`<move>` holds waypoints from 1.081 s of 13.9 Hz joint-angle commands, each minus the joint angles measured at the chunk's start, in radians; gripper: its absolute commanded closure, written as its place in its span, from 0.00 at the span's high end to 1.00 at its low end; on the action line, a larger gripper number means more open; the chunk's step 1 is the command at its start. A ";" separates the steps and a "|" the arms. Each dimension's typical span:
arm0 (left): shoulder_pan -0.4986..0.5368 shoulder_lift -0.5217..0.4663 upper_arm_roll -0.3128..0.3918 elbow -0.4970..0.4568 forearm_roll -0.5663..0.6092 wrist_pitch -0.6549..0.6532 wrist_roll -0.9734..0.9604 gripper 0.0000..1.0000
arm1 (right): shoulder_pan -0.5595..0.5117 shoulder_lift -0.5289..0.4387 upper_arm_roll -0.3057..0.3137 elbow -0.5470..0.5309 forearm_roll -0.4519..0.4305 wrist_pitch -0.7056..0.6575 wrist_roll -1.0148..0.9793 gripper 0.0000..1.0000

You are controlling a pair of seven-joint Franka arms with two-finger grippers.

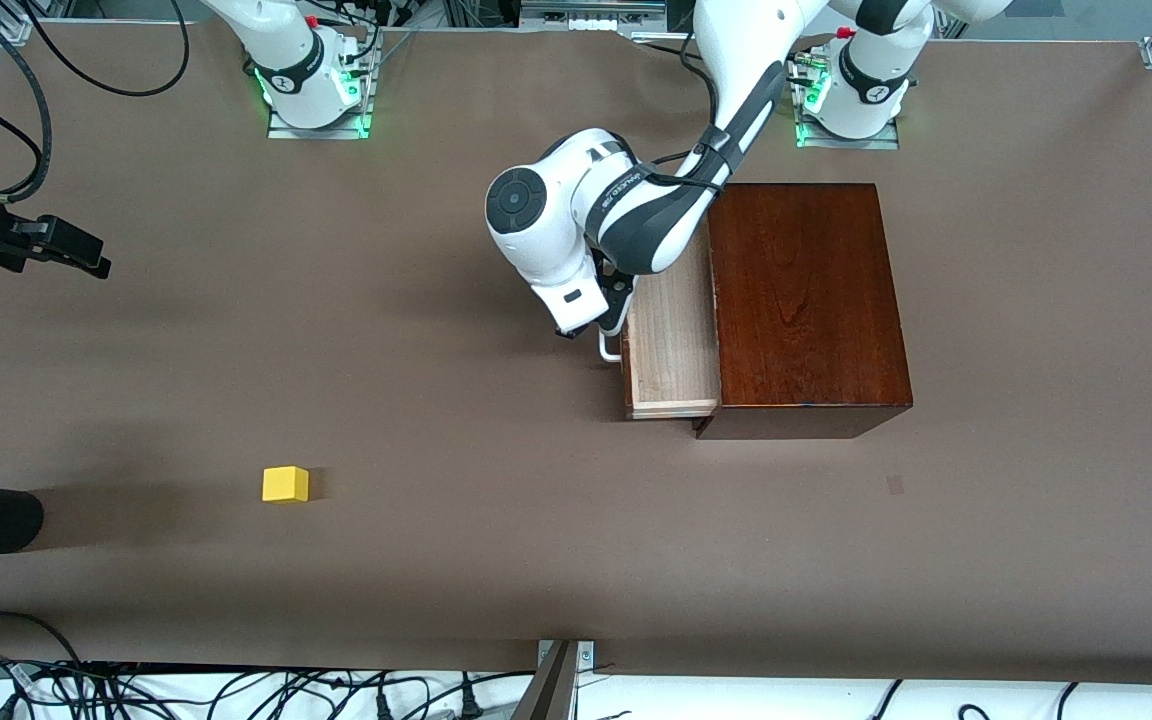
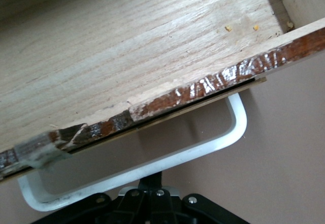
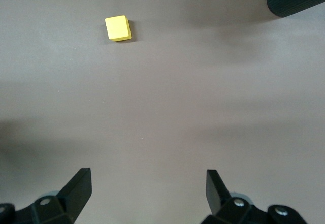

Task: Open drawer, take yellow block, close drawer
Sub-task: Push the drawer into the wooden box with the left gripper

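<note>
From the front: drawer [image 1: 674, 345] pulled partway out of a glossy dark wooden box [image 1: 804, 300], toward the right arm's end of the table; pale bare wood inside, nothing lying on the part that shows. White bar handle [image 1: 609, 350] just visible at the drawer's front edge, with the left gripper [image 1: 604, 318] down on it, fingers shut against the handle. Yellow block [image 1: 285, 484] alone on the brown table [image 1: 436, 560], well apart from the box, nearer the front camera than the box and toward the right arm's end; small plain cube, bright top, slightly darker side face. Right gripper [image 1: 56, 245] up over the table at the right arm's end, waiting, well apart from the box. From the left wrist: pale grained drawer floor, a few small crumbs near one corner; dark reddish-brown front edge worn and streaked with white scuffs; white U-shaped handle [image 2: 152, 163] curving out from the front, its bar running across the shut black fingertips, not gripped. From the right wrist: right gripper [image 3: 147, 183] spread wide with nothing between the two black fingers [image 3: 78, 186], bare table beneath; yellow block [image 3: 118, 28] lying flat on the table, apart from the fingers, square top face with softly rounded corners.
</note>
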 commanded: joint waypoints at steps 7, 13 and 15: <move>0.086 -0.160 0.025 -0.218 0.058 -0.013 0.129 0.00 | -0.018 0.001 0.017 0.010 -0.004 0.000 0.006 1.00; 0.135 -0.206 0.024 -0.300 0.058 0.027 0.192 0.00 | -0.018 0.001 0.017 0.010 -0.004 0.000 0.006 1.00; 0.140 -0.212 0.024 -0.300 0.058 0.027 0.195 0.00 | -0.018 0.001 0.017 0.010 -0.004 0.000 0.006 1.00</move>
